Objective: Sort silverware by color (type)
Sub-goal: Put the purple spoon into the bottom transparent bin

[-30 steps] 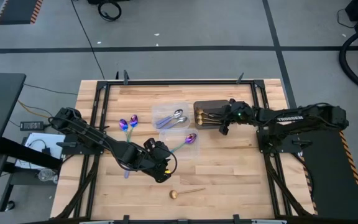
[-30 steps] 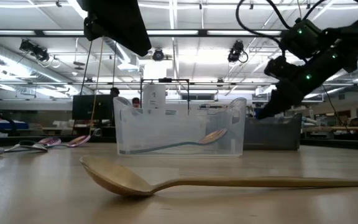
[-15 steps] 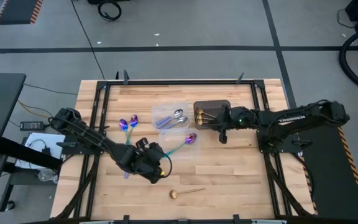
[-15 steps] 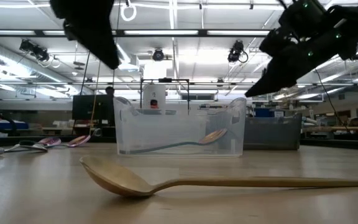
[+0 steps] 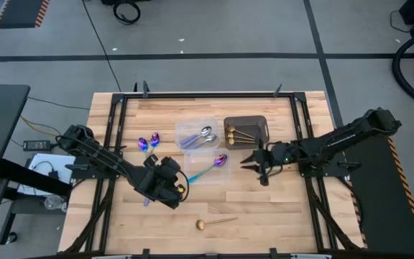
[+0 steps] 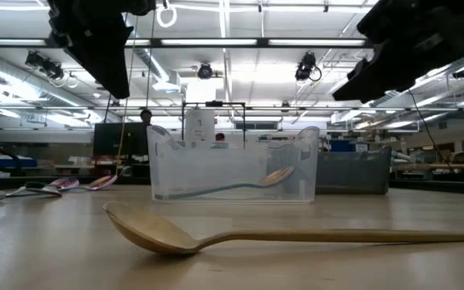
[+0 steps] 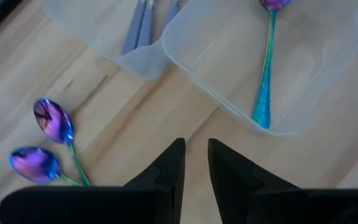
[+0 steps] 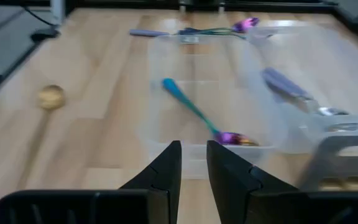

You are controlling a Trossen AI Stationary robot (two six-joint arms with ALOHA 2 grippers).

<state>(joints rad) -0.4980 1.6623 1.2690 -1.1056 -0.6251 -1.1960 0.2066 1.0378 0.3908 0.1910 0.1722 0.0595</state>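
A gold spoon [image 5: 215, 223] lies flat on the wood near the near edge, also large in the low view [image 6: 216, 234]. One purple spoon with a teal handle [image 7: 267, 62] lies in a clear tub [image 5: 210, 167]. Two more purple spoons [image 7: 45, 140] lie on the table left of the tubs. Silver spoons with pale blue handles [image 5: 200, 137] lie in the second clear tub. Gold spoons [image 5: 238, 132] rest in the dark tub. My left gripper [image 5: 169, 173] hovers part open just left of the purple spoon's tub. My right gripper [image 5: 245, 164] hovers part open to that tub's right, below the dark tub.
The two clear tubs and the dark tub [image 5: 246, 131] stand close together at the table's middle. Bare wood lies along the near edge around the gold spoon and on the table's right side. A metal frame [image 5: 113, 129] borders the table.
My right gripper has drawn away from the dark tub toward the near edge and a little left, rising. My left gripper has moved toward the table's left and far side, ending closer to the two purple spoons. No spoon has moved.
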